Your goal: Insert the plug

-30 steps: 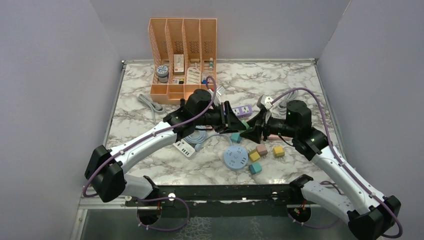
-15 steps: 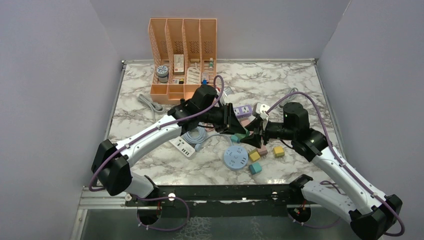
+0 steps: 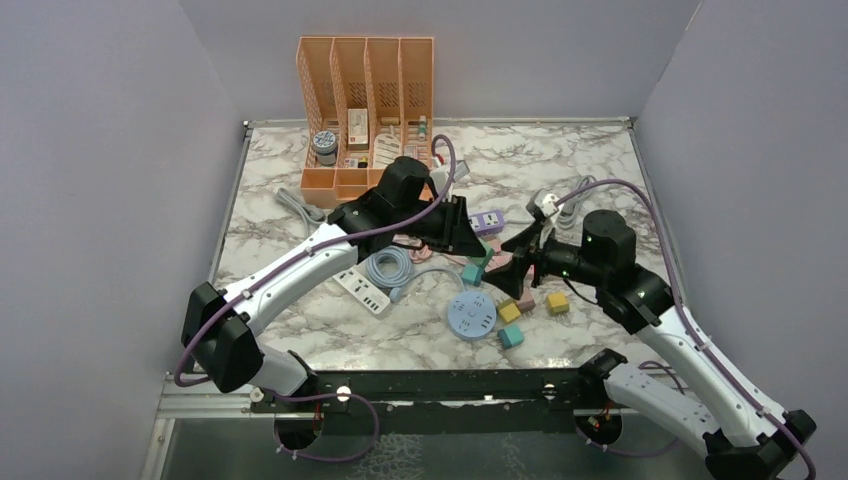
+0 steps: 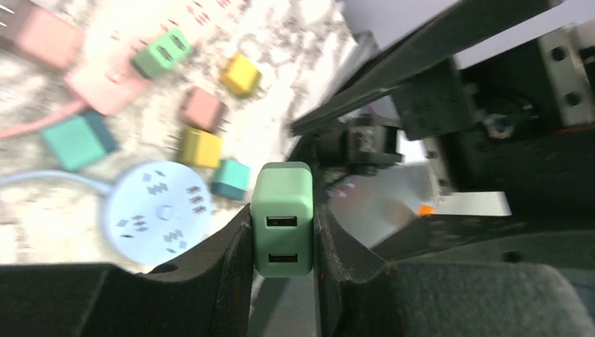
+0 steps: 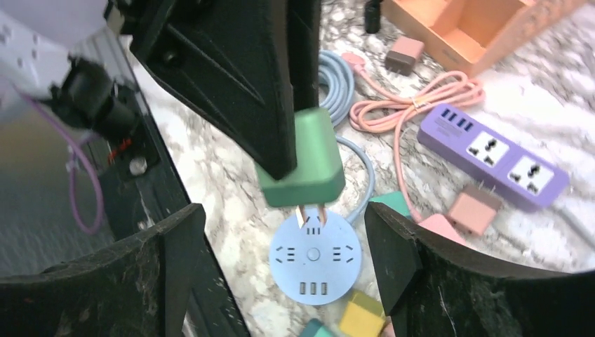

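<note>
Carry step, I reckon: plug is picked, not yet seated. Left claw (image 4: 282,235) is clamped tight on the green plug (image 4: 282,200), one finger on each flat side, USB ports facing its wrist camera. Plug is in the air, clear of the bench (image 3: 600,170), prongs pointing mostly sideways, toward the right claw. Right claw (image 5: 282,210) is spread wide, facing it, holding nothing and not touching the plug. Round blue socket hub (image 5: 313,254) lies right under the prongs in the right wrist view; purple strip (image 5: 502,156) is off to the side. Next: line the prongs up with a slot pair, come down straight, and the right claw probably needs to pin the hub.
</note>
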Controlling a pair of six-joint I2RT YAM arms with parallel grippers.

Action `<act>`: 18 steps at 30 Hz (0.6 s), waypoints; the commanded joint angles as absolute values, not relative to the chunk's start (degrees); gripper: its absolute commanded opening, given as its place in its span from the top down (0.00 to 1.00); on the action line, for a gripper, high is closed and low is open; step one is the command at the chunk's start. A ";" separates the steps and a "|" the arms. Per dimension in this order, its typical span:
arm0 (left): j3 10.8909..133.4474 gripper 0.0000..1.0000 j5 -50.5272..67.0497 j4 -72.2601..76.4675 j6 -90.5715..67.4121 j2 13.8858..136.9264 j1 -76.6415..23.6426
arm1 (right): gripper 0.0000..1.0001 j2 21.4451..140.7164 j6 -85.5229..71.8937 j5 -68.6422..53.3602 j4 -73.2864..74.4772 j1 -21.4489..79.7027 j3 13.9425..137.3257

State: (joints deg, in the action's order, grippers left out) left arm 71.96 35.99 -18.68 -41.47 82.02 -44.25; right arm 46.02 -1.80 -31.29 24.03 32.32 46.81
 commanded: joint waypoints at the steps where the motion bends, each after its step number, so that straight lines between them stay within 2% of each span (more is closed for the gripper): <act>1: 73.15 1.00 27.31 -20.30 -26.89 78.84 -42.61 | 0.19 42.48 -21.89 -18.43 25.79 32.68 48.53; 5: 72.94 1.00 22.21 -19.24 -21.10 77.37 -42.45 | 0.20 42.73 -36.22 -3.89 33.90 32.70 51.03; 9: 72.55 1.00 25.28 -16.89 -15.10 76.80 -42.81 | 0.17 45.63 -46.59 6.28 40.94 32.70 54.37; 14: 72.43 1.00 27.27 -14.70 -6.48 77.34 -45.23 | 0.11 49.29 -49.21 10.45 40.27 32.16 57.03; 18: 73.19 1.00 27.80 -13.83 -1.37 79.47 -47.19 | 0.09 55.32 -46.56 9.33 40.16 27.78 60.84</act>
